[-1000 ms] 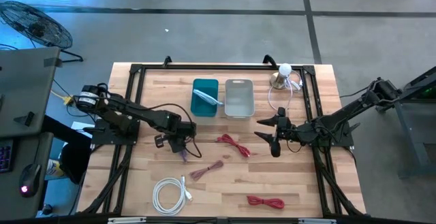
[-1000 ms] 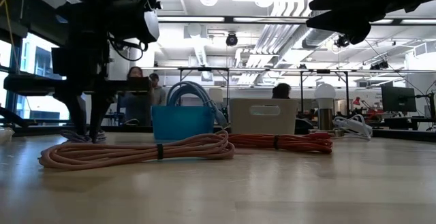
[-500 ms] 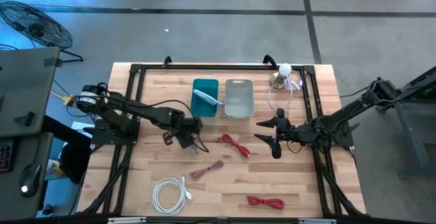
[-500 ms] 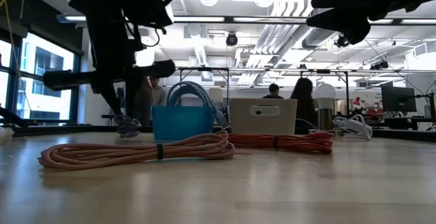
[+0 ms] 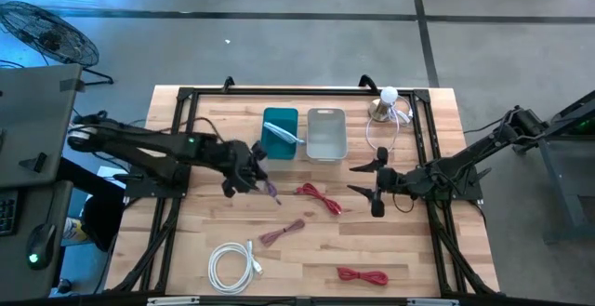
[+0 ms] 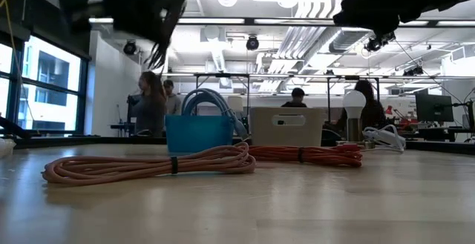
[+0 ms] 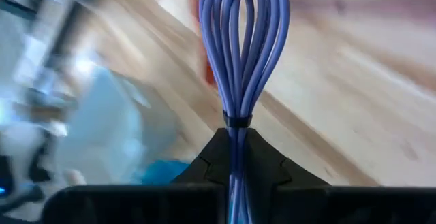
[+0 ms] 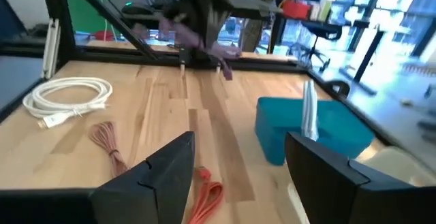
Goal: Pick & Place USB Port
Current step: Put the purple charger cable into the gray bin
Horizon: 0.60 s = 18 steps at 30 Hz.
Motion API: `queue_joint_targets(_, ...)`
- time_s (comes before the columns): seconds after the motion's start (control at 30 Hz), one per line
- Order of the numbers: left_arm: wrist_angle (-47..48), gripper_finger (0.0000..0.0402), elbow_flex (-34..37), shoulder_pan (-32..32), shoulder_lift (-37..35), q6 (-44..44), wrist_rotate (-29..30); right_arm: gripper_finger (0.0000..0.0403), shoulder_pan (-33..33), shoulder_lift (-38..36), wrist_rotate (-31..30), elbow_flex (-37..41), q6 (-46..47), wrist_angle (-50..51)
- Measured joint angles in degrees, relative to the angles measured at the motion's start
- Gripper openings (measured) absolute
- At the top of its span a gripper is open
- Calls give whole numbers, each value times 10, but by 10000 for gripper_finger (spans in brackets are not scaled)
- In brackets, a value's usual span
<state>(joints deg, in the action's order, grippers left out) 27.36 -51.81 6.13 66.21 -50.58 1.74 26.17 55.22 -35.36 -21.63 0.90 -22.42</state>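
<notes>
Now left tool [image 5: 253, 170], mid-frame, clamps purple cable bundle [image 7: 240, 54]; carry it level over teal bin [image 5: 279, 132] w/o snagging. Right tool [image 5: 374, 178] waits open, empty.

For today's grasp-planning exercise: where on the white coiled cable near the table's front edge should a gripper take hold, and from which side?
Grip the white coiled cable across its bunched strands on one side of the loop, coming straight down from above. It lies flat on the table, so a top approach with the fingers straddling the bundle probably suits best.
</notes>
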Motion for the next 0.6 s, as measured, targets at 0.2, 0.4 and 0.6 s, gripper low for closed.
queue_joint_targets(0.2,-71,13,0,0,-44,28,-9,220,0,-1,19,0,-42,-17)
queue_joint_targets(0.4,-161,13,-1,-1,-29,47,-7,220,-3,-1,2,0,-62,-30)
queue_joint_targets(0.6,-229,13,1,-1,2,45,-8,220,-3,1,-64,0,-65,-41)
